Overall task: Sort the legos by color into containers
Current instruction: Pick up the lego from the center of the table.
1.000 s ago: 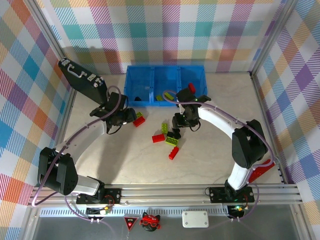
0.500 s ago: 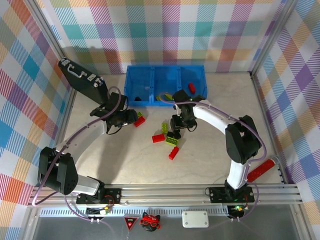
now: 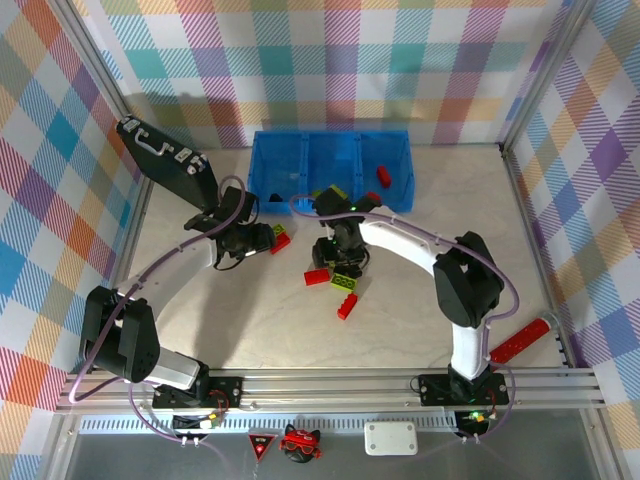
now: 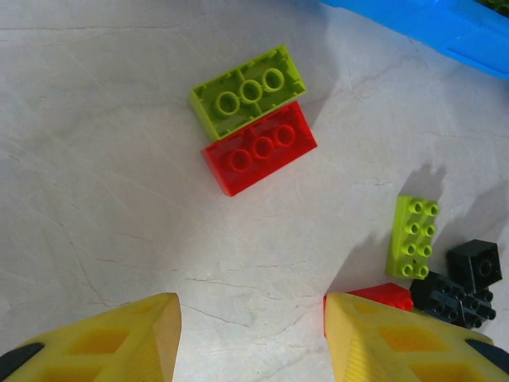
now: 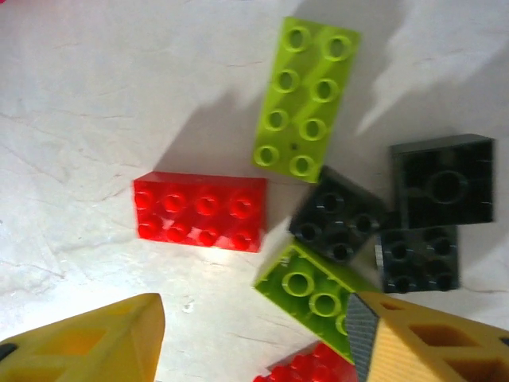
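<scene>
Containers (image 3: 330,135) sit far on the worktop (image 3: 250,320); loose legos (image 3: 345,284) lie mid-worktop. Right fingers (image 5: 87,342), apart, hang over a red brick (image 5: 200,212) lying lengthwise across their gap; left fingers (image 4: 111,342), apart, face a touching red-green pair (image 4: 258,157) further left.

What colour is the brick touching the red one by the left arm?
Lime green brick, clearest in left wrist view.

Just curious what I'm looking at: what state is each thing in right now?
Left pincer: open, empty.
Right pincer: open, empty.
Blue tray: open-topped, holding some bricks.
Black briefcase: shut.
Red brick: loose, studs up, unsorted.
</scene>
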You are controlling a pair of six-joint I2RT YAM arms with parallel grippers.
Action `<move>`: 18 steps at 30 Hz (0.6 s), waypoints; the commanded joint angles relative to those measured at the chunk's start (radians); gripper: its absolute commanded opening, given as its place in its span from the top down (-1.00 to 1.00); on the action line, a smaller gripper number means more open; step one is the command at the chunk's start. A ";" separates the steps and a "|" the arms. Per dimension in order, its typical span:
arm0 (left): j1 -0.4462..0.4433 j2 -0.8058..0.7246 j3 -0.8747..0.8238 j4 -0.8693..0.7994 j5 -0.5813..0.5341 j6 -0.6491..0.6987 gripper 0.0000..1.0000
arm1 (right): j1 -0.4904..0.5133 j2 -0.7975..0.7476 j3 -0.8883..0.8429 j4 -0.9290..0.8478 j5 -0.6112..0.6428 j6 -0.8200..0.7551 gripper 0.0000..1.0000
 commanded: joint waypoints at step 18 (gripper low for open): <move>0.111 -0.089 -0.055 -0.039 0.032 0.029 -0.02 | 0.117 0.261 0.287 -0.185 0.130 0.177 -0.72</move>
